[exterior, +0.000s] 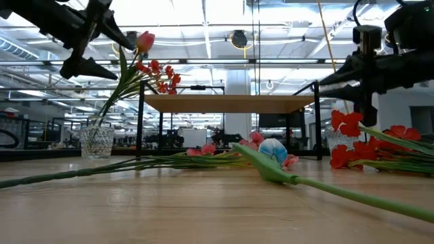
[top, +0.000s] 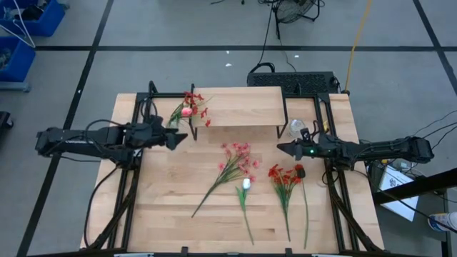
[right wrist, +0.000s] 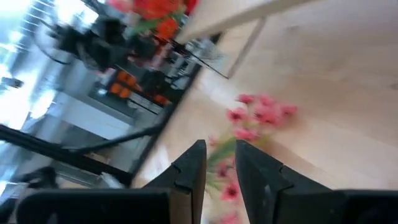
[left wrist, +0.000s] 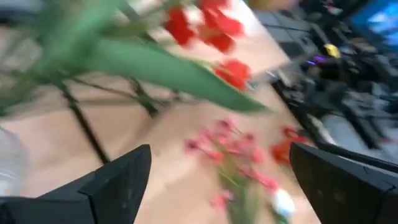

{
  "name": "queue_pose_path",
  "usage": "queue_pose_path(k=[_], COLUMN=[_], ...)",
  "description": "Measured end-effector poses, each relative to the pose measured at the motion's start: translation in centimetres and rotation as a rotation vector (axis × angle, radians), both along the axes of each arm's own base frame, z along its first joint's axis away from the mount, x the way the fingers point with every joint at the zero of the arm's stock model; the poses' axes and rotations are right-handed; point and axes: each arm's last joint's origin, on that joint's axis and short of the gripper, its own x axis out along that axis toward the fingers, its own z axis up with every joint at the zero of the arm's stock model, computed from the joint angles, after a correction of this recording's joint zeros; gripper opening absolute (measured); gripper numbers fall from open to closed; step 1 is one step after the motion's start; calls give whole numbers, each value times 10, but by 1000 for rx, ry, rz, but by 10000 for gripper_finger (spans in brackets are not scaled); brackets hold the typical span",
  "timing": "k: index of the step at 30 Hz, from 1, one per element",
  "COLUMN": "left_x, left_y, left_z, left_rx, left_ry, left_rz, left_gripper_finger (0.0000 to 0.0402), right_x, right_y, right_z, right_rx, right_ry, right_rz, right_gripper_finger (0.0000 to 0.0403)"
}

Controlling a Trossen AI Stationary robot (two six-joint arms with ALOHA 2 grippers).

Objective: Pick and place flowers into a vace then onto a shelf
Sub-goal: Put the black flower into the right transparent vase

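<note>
White tulip bud lies loose on table. Left gripper — jaws apart, empty — hovers just beside flowers in vase. Right gripper — jaws nearly together, empty.

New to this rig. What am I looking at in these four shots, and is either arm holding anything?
Two robot arms work at a wooden table. One shot looks straight down, one sits at table height, and two come from the wrists. The left tool is open and empty, beside a glass vase already holding red flowers. The right tool is nearly closed and holds nothing. A pink spray, a white tulip and red sprays lie on the table before a small shelf. A second glass stands near the right arm.
</note>
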Motion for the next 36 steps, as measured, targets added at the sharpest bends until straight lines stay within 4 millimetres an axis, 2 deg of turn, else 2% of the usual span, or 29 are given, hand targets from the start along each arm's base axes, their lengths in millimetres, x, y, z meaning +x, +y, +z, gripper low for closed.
queue_pose_path(k=[4,8,12,16,23,26,31,36], left_x=[7,11,12,13,22,28,40,51], left_y=[-7,-14,-19,-22,-25,-27,-29,-31], left_z=[13,31,40,38,31,29,24,18], left_rx=[-63,-38,7,1,-41,-69,-49,-14], left_ry=[-154,-340,-422,-400,-374,-382,-363,-337], left_rz=[-124,-213,-254,-268,-205,-180,-182,-212], left_gripper_finger=[386,386,386,386,386,386,386,386], right_x=[1,0,4,5,4,-2,-9,-1], right_y=[4,8,11,16,28,35,48,66], right_z=[5,-5,16,29,70,83,87,73], right_rx=[73,136,133,142,125,143,297,512], right_ry=[-54,59,77,178,250,378,619,800], right_rz=[119,186,210,241,331,373,374,310], right_gripper_finger=[77,76,67,57,51,51,72,124])
